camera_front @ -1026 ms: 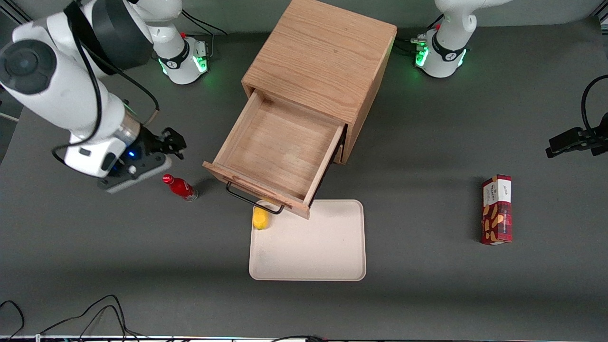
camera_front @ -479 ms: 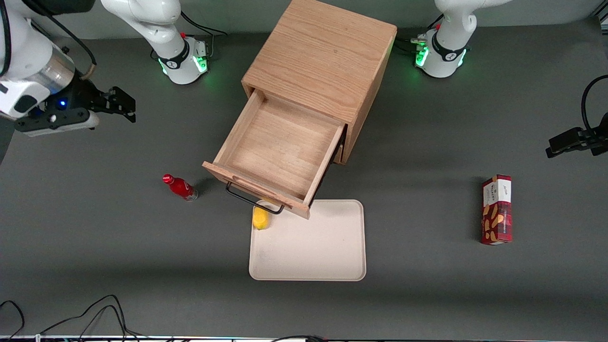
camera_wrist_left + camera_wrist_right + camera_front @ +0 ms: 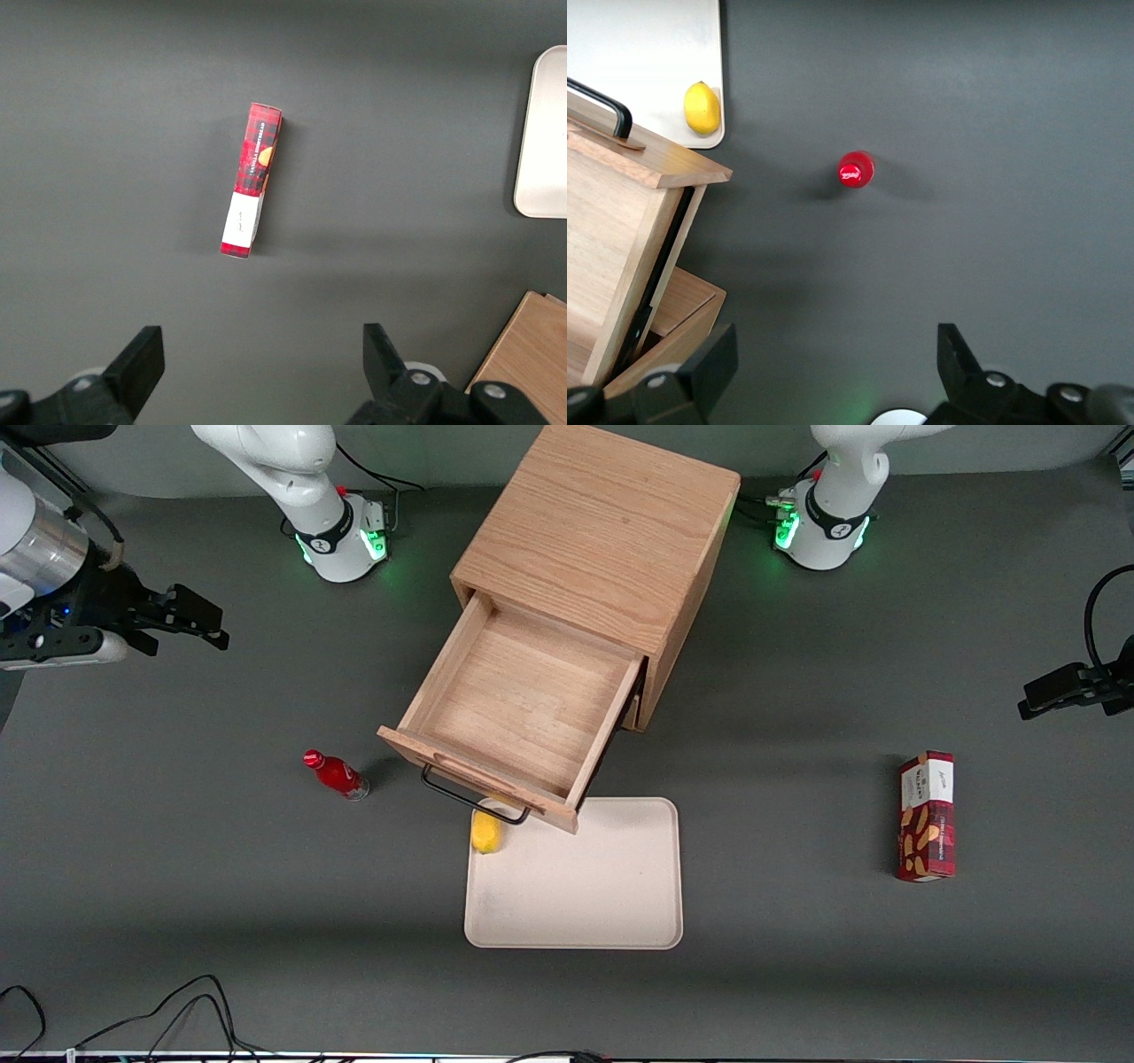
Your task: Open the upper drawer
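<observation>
The upper drawer (image 3: pixel 518 708) of the light oak cabinet (image 3: pixel 602 540) stands pulled far out, its plain wooden box bare inside. Its long black bar handle (image 3: pixel 474 797) hangs over the tray's corner. In the right wrist view the drawer (image 3: pixel 611 230) and its handle (image 3: pixel 602 106) show from above. My gripper (image 3: pixel 190 618) hovers high above the table toward the working arm's end, well away from the drawer. It is open with nothing between its fingers (image 3: pixel 709 359).
A small red bottle (image 3: pixel 337 774) stands beside the drawer front. A beige tray (image 3: pixel 576 886) lies nearer the front camera, with a lemon (image 3: pixel 485 833) on its corner under the handle. A red snack box (image 3: pixel 927 815) lies toward the parked arm's end.
My gripper has lifted and drawn away from the red bottle and the drawer, toward the working arm's end of the table. The drawer has not moved.
</observation>
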Robot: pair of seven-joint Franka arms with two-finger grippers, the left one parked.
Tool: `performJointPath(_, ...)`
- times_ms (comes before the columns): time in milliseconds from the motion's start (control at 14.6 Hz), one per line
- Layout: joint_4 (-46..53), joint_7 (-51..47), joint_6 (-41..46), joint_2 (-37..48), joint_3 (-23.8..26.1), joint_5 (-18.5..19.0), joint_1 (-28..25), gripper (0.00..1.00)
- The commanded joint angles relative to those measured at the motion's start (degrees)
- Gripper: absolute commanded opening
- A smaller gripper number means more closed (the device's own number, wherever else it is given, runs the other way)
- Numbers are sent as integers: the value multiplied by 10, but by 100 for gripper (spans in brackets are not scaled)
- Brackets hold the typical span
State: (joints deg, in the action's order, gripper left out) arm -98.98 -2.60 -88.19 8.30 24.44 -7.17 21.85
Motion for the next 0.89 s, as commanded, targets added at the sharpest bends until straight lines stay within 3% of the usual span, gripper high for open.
performJointPath(0,18,-13,6,-6,3,-14,3,100)
performJointPath(205,34,-14,14,-14,3,-6,12,100)
performJointPath(547,59,-14,14,-31,12,39,0,100)
performJointPath(821,63,-18,29,-37,-82,57,-121,100)
